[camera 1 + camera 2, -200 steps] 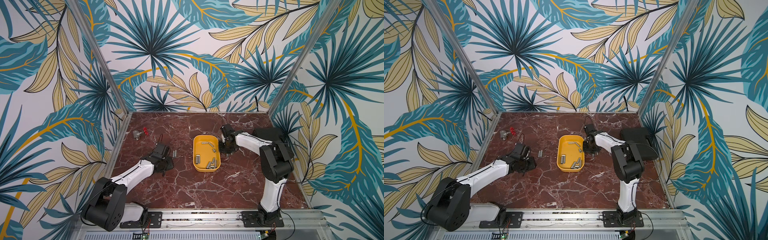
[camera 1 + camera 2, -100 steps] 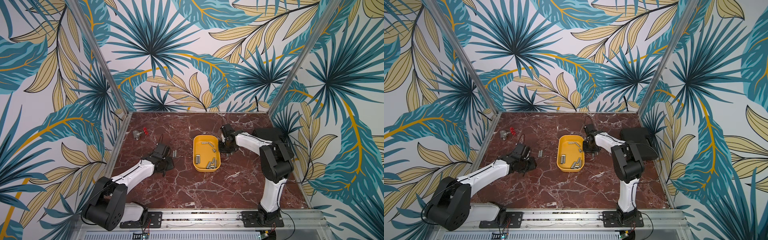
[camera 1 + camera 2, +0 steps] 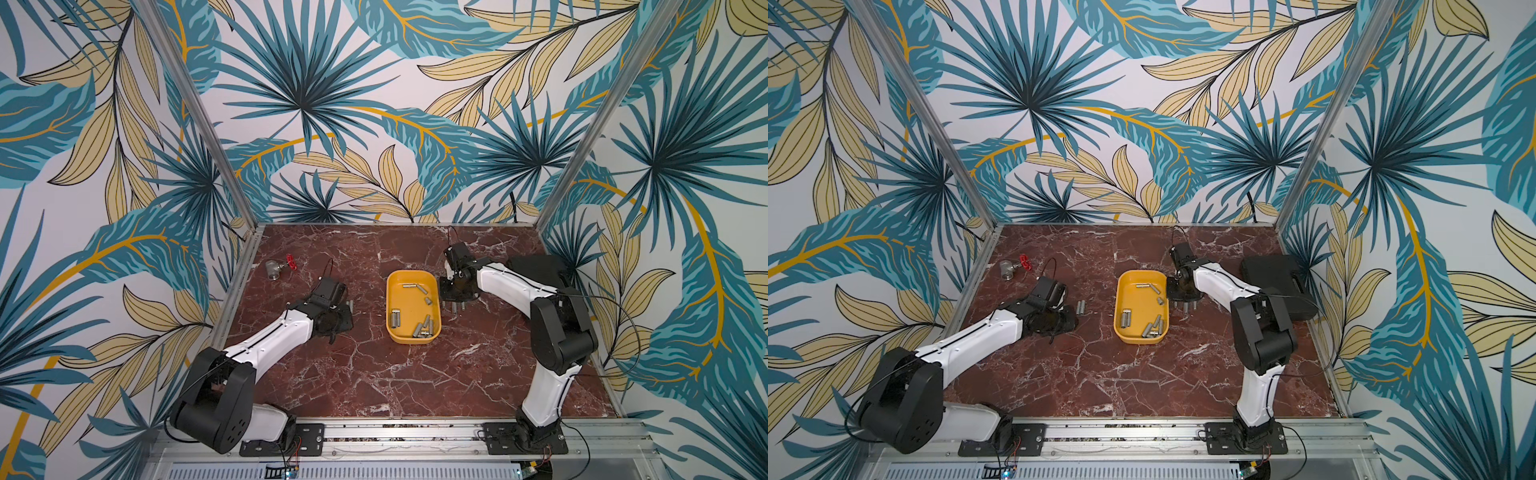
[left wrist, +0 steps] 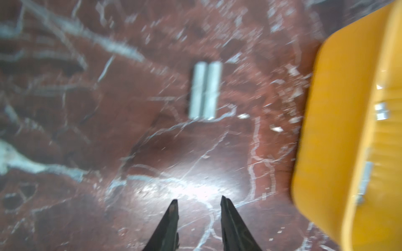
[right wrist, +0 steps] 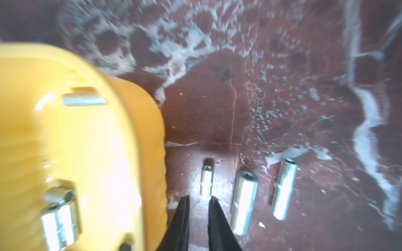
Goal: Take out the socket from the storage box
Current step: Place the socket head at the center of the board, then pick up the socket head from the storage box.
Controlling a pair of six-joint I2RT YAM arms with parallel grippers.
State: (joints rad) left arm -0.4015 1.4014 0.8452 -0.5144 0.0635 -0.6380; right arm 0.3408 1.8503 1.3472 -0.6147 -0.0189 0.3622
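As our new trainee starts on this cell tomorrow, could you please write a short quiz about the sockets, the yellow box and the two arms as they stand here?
1. Short answer: what lies on the table between the left fingers and the yellow box?
2. True or false: the left fingers hold a socket.
3. Multiple choice: how many sockets lie on the table close by the right fingers? A one; B three; C six.
Key: 1 two sockets, side by side. 2 false: the fingers stand apart with nothing between them. 3 B.
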